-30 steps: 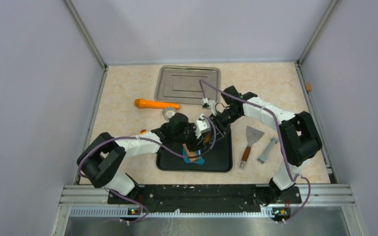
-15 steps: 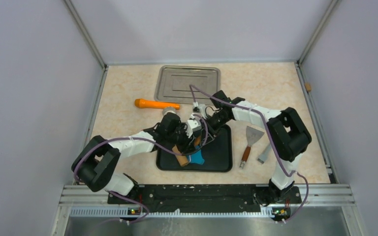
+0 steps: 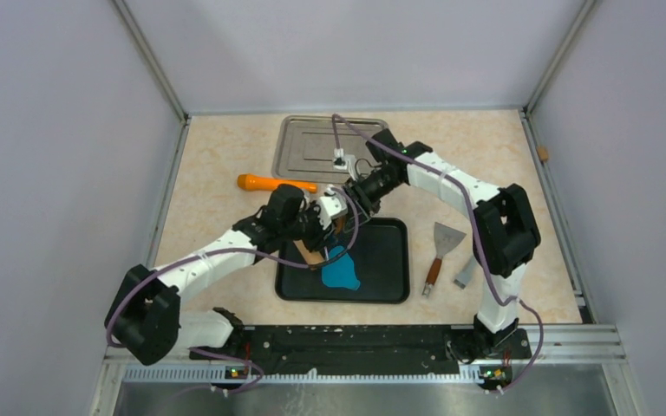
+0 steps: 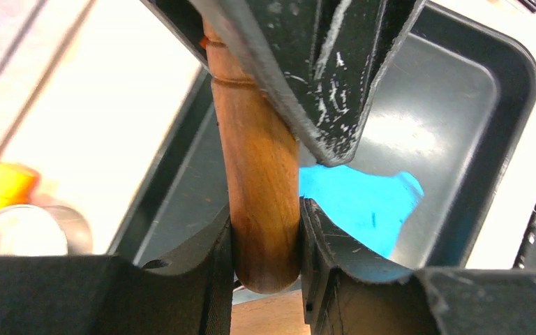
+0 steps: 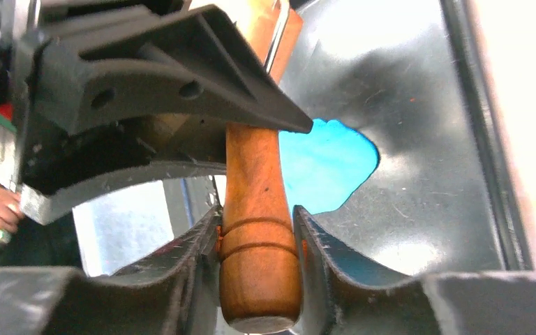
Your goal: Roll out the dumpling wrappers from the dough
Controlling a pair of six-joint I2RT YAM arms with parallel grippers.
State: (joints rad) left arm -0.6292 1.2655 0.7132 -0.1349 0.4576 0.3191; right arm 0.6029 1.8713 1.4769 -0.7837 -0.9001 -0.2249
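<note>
The blue dough (image 3: 340,275) lies as a flattened irregular sheet in the near middle part of the black tray (image 3: 386,260). It also shows in the left wrist view (image 4: 363,206) and the right wrist view (image 5: 324,164). A wooden rolling pin (image 3: 310,252) is held over the tray's far left edge, just beyond the dough. My left gripper (image 4: 265,237) is shut on one handle of the pin (image 4: 258,174). My right gripper (image 5: 258,244) is on the same handle. In the top view the left gripper (image 3: 314,232) and right gripper (image 3: 347,204) face each other. No round wrappers show.
A metal tray (image 3: 334,149) lies at the back. An orange cylinder (image 3: 273,184) lies left of it, with a metal ring cutter (image 4: 21,234) near it. A scraper (image 3: 440,247) and a grey tool (image 3: 468,270) lie right of the black tray.
Both grippers have carried the rolling pin back and to the left, off the dough. The blue sheet, covered before, now lies exposed.
</note>
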